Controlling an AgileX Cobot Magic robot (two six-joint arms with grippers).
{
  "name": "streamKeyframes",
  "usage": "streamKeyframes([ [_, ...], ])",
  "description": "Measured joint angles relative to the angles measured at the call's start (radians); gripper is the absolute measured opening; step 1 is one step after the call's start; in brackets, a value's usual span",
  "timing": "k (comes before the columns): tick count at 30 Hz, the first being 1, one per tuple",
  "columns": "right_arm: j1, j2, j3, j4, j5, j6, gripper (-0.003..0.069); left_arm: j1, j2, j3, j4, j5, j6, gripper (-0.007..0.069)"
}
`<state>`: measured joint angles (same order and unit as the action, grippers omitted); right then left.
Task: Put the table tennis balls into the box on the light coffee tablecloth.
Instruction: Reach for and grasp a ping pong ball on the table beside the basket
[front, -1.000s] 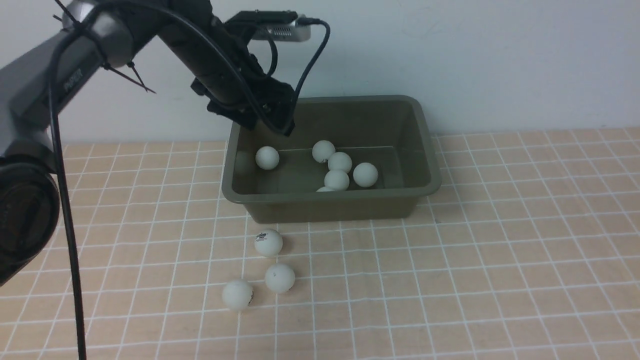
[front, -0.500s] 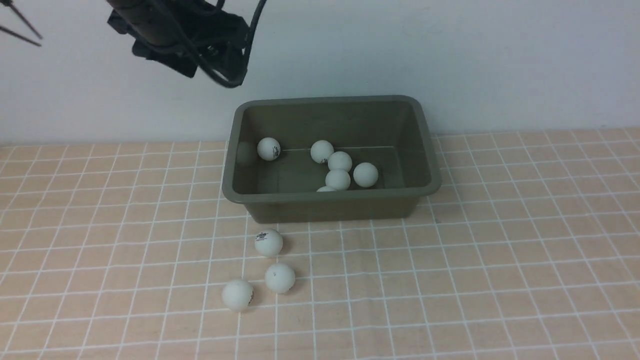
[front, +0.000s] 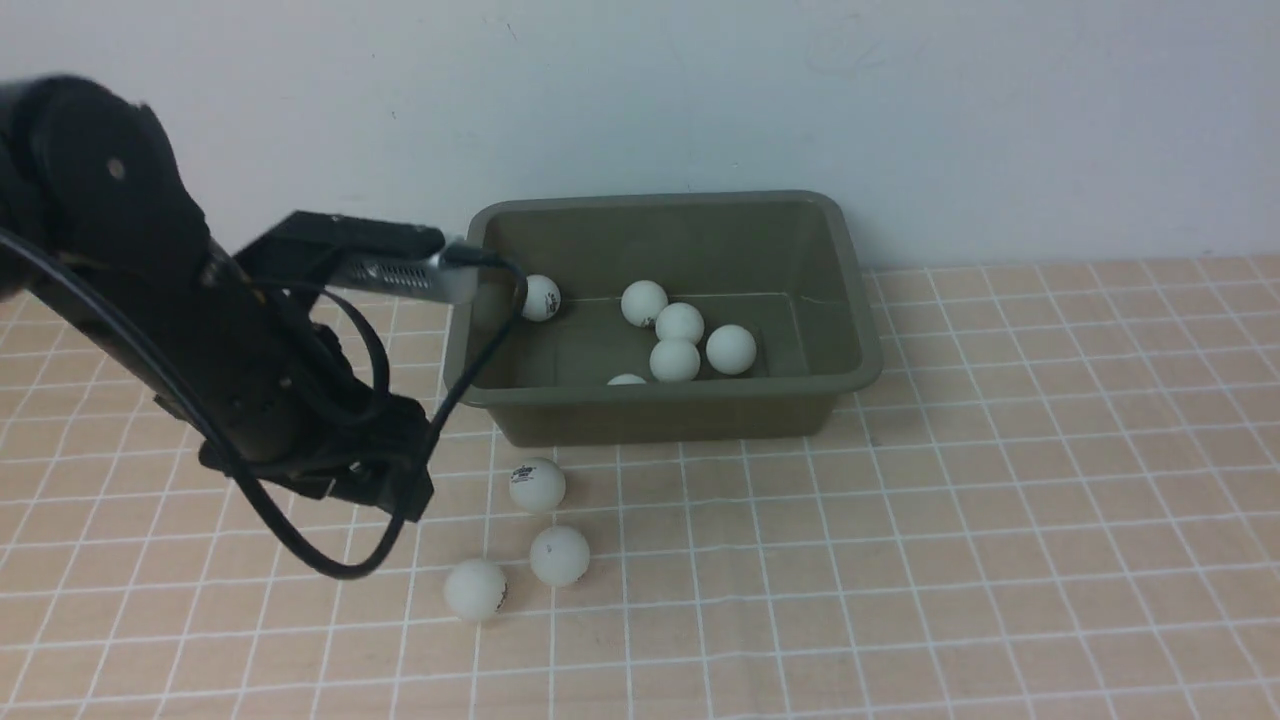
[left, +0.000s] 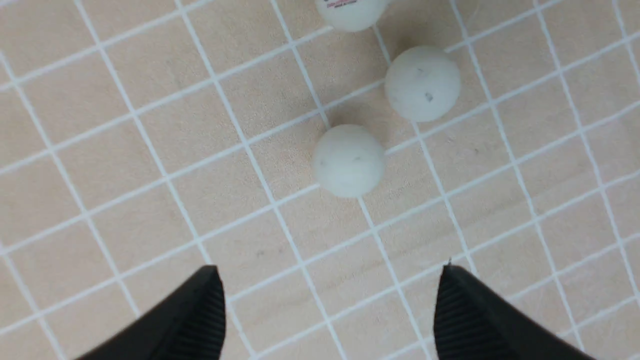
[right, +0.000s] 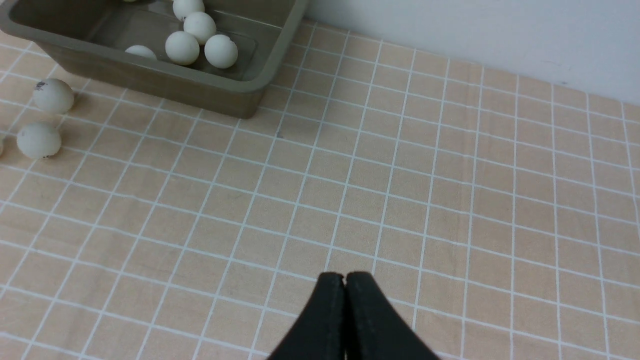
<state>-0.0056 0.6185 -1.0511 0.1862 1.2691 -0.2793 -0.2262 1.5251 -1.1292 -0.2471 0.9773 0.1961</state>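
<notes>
While three balls lie outside, the box holds six.

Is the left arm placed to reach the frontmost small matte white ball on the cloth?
Probably yes: the open left hand faces the small matte white ball, with only bare peach checked cloth between them.

The black left arm has a looping cable, silver camera, ribbed left hand.

You are facing a lab-like test rig: a cabled robot arm is hovering over a gridded tablecloth by the far bare wall.
</notes>
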Motion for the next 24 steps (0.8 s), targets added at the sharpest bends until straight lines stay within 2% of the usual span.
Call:
streamKeyframes([
  [3, 0.0, 0.0, 0.0, 0.018, 0.0, 0.0, -0.0018, 0.0, 0.066, 0.041, -0.057, -0.086, 0.055, 0.0469],
  [9, 0.0, 0.0, 0.0, 0.03, 0.0, 0.0, -0.0018, 0.0, 0.17, 0.043, -0.163, -0.154, 0.14, 0.0469],
  [19, 0.0, 0.0, 0.0, 0.041, 0.0, 0.0, -0.0018, -0.006, 0.243, 0.043, -0.163, -0.197, 0.169, 0.0445],
  [24, 0.0, 0.0, 0.0, 0.044, 0.0, -0.002, -0.0018, -0.052, 0.267, 0.043, -0.143, -0.207, 0.183, 0.0414],
])
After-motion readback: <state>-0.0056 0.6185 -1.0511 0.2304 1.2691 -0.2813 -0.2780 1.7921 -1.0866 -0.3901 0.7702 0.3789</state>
